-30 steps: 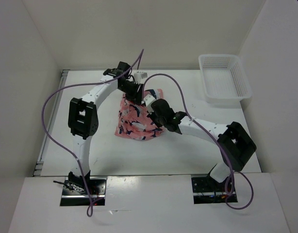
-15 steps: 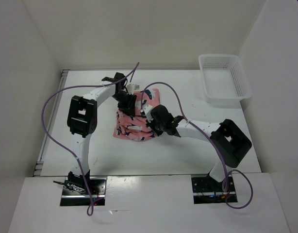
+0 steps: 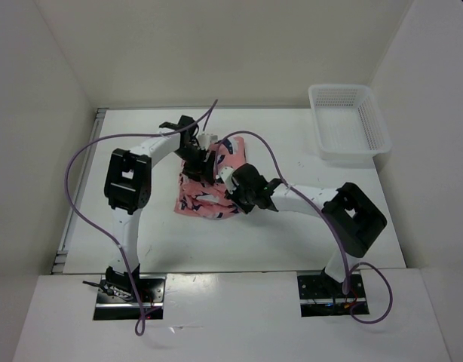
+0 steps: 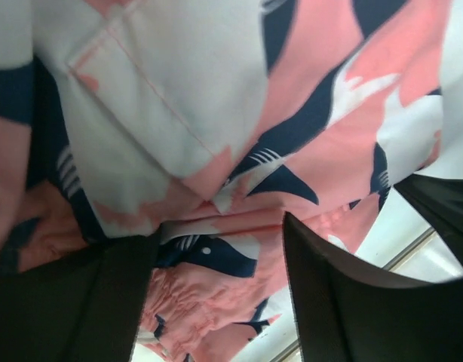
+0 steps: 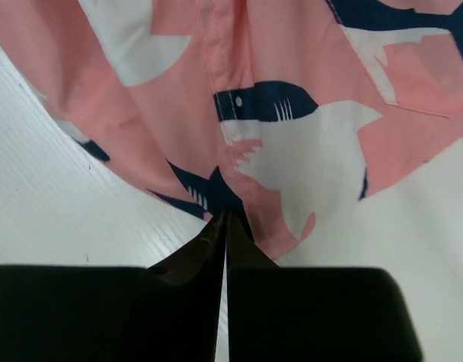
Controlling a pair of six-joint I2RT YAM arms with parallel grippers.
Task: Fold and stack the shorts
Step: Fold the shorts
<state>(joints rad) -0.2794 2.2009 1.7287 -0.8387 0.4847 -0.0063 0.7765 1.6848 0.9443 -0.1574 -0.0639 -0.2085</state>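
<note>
Holding the shorts [image 3: 203,199] on the table [image 3: 292,234].
Pinched by right gripper [image 5: 224,219], fingers pressed together; left gripper [image 4: 220,234] spread apart over the cloth.

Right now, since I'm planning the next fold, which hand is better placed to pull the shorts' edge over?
Right, probably. The right hand is shut with an edge of the shorts pinched at its tips, ready to carry. The left hand hangs open over the fabric, gripping nothing.

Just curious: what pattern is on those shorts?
The shorts are pink with navy-and-white sharks; right wrist view shows it best.
</note>
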